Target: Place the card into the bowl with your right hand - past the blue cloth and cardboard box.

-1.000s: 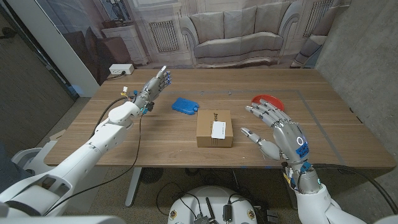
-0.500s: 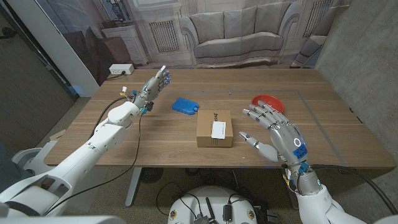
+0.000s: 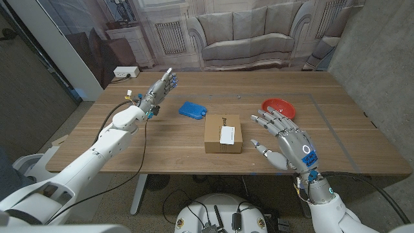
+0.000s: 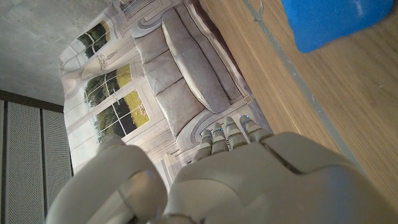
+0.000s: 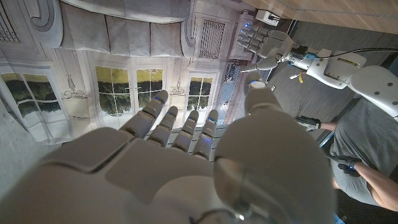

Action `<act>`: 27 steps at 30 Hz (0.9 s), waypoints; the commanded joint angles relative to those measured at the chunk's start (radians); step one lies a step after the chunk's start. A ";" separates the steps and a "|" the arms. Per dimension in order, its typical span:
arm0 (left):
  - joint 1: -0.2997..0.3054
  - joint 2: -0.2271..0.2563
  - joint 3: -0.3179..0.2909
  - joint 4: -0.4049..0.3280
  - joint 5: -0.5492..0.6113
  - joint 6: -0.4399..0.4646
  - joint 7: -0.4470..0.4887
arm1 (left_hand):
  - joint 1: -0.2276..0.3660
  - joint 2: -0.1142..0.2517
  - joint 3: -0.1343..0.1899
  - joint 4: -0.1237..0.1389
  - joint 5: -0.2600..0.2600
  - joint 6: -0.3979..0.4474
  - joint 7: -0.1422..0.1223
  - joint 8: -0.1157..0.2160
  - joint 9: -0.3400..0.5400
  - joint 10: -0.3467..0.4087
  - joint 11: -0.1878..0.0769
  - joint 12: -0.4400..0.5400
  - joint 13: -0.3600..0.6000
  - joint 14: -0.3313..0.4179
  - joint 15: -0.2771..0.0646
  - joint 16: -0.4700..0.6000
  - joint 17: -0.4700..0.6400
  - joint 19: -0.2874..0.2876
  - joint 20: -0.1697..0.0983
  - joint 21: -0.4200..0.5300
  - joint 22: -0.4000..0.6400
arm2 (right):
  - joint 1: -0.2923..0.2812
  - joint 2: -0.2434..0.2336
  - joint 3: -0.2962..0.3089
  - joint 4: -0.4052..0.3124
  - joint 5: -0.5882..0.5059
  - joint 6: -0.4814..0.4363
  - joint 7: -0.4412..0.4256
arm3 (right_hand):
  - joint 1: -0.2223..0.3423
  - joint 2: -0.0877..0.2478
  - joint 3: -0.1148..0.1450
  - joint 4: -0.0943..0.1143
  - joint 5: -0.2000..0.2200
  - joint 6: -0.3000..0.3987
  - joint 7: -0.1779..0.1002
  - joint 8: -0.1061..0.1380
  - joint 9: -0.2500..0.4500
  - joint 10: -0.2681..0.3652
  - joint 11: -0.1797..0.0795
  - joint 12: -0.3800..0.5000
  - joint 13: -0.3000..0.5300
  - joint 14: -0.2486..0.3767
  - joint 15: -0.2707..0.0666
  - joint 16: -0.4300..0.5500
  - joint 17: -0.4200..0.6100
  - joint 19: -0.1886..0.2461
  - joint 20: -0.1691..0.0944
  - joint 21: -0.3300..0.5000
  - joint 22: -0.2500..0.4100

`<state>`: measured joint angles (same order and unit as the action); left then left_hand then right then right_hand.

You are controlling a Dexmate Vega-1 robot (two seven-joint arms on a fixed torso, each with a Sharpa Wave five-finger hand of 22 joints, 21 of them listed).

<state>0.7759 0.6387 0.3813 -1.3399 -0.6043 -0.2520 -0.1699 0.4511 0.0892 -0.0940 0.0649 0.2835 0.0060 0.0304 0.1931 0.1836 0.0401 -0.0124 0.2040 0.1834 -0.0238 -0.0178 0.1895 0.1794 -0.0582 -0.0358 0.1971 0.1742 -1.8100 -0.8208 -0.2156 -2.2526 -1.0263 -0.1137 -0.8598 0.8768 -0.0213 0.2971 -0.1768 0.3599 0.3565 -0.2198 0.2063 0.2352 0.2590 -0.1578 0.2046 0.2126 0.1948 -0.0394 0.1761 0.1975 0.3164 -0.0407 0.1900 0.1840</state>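
Note:
A white card (image 3: 228, 134) lies on top of the cardboard box (image 3: 223, 133) at the middle of the table. The blue cloth (image 3: 191, 110) sits just beyond the box to its left, and shows again in the left wrist view (image 4: 329, 22). The red bowl (image 3: 278, 105) stands to the right of the box. My right hand (image 3: 285, 140) hovers open, fingers spread, between the box and the bowl, nearer the front edge and holding nothing; its back shows too (image 5: 186, 168). My left hand (image 3: 162, 87) is raised open at the far left (image 4: 249, 180).
The wooden table (image 3: 162, 145) has bare room at the left and right of the box. A person's arm (image 5: 367, 149) shows at the edge of the right wrist view. A white socket box (image 3: 126, 72) sits on the table's far left corner.
My right hand has lowered a little toward the table, uncovering more of the red bowl. The left arm, box, card and cloth have not moved.

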 commanded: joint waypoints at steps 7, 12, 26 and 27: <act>-0.021 -0.015 0.005 0.017 -0.002 -0.001 -0.002 | 0.004 -0.001 -0.010 0.004 -0.001 0.004 0.004 0.004 0.003 -0.002 -0.001 -0.002 0.005 -0.007 0.002 -0.003 0.003 -0.005 -0.032 0.000 0.006 | 0.017 -0.047 -0.050 0.002 -0.011 -0.058 0.025 | 0.103 0.033 0.026 0.007 0.013 -0.003 -0.001 0.030 0.028 -0.049 -0.007 0.001 0.010 -0.028 -0.092 0.013 0.010 -0.024 -0.123 0.010 0.008; -0.025 -0.015 0.007 0.019 0.001 0.002 -0.002 | 0.002 -0.002 -0.012 0.005 -0.001 0.004 0.004 0.004 0.003 -0.002 -0.001 -0.002 0.005 -0.006 0.003 -0.003 0.004 -0.006 -0.031 0.000 0.006 | 0.016 -0.060 -0.051 0.000 0.002 -0.066 0.027 | 0.099 0.026 0.017 0.014 0.011 0.000 -0.001 0.036 0.032 -0.046 -0.005 0.005 0.010 -0.027 -0.092 0.016 0.012 -0.022 -0.120 0.012 0.009; -0.023 -0.013 0.007 0.007 0.001 0.018 0.011 | 0.000 -0.003 -0.016 0.006 -0.001 0.003 0.004 0.003 0.003 -0.002 0.001 -0.002 0.005 -0.008 0.004 -0.003 0.004 -0.008 -0.030 0.000 0.006 | 0.020 -0.078 -0.061 0.013 0.037 -0.079 0.039 | 0.094 0.025 0.007 0.027 0.009 0.011 -0.001 0.051 0.042 -0.046 0.003 0.010 0.012 -0.039 -0.083 0.016 0.017 -0.031 -0.116 0.012 0.009; -0.023 -0.013 0.008 0.006 0.002 0.019 0.011 | 0.000 -0.003 -0.016 0.006 -0.001 0.003 0.004 0.003 0.003 -0.003 0.001 -0.002 0.005 -0.008 0.005 -0.003 0.004 -0.008 -0.030 0.000 0.006 | 0.022 -0.078 -0.063 0.014 0.037 -0.082 0.038 | 0.096 0.028 0.008 0.027 0.009 0.011 -0.001 0.052 0.043 -0.047 0.004 0.010 0.012 -0.040 -0.083 0.016 0.018 -0.032 -0.115 0.012 0.010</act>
<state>0.7539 0.6258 0.3873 -1.3249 -0.6036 -0.2457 -0.1673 0.4535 0.0867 -0.1011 0.0722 0.2835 0.0060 0.0304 0.1931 0.1836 0.0401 -0.0124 0.2040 0.1834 -0.0238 -0.0178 0.1895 0.1794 -0.0581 -0.0357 0.1971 0.1742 -1.7981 -0.8848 -0.2652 -2.2488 -1.0073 -0.1821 -0.8276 0.9699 0.0018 0.3042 -0.1581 0.3676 0.3540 -0.2198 0.2518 0.2721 0.2133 -0.1640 0.2127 0.2226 0.1647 -0.0378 0.1888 0.2119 0.2926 -0.0401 0.1975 0.1886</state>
